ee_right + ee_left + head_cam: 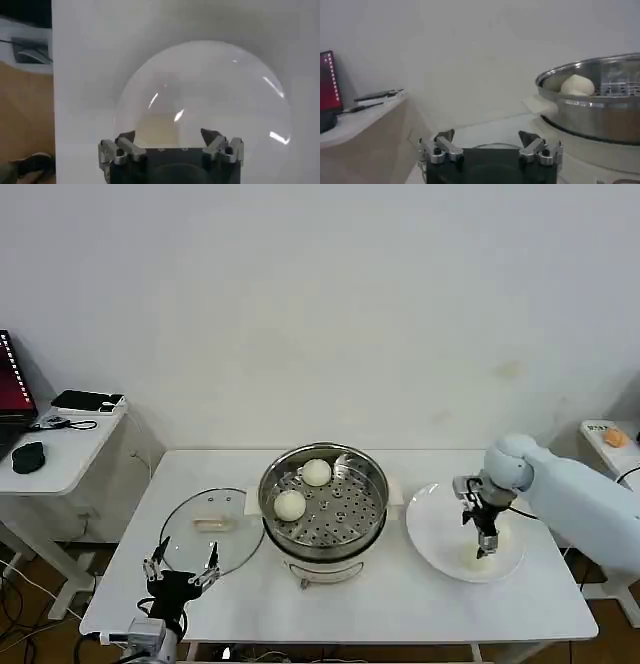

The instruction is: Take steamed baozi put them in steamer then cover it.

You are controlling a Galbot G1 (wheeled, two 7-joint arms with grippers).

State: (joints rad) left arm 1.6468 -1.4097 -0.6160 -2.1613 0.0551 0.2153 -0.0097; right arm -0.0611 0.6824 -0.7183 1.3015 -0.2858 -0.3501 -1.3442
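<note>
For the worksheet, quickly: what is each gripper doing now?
Left gripper: open, empty, near the cover.
Right gripper: open, empty, over the plate.

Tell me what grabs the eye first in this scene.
The shiny steamer at the table's centre stands out, uncovered, with two steamed baozi on its perforated tray. To its right, the right pincer reaches down over a white plate, fingers open. On the steamer's left the glass cover lies flat on the table, the open left pincer at its near edge.
</note>
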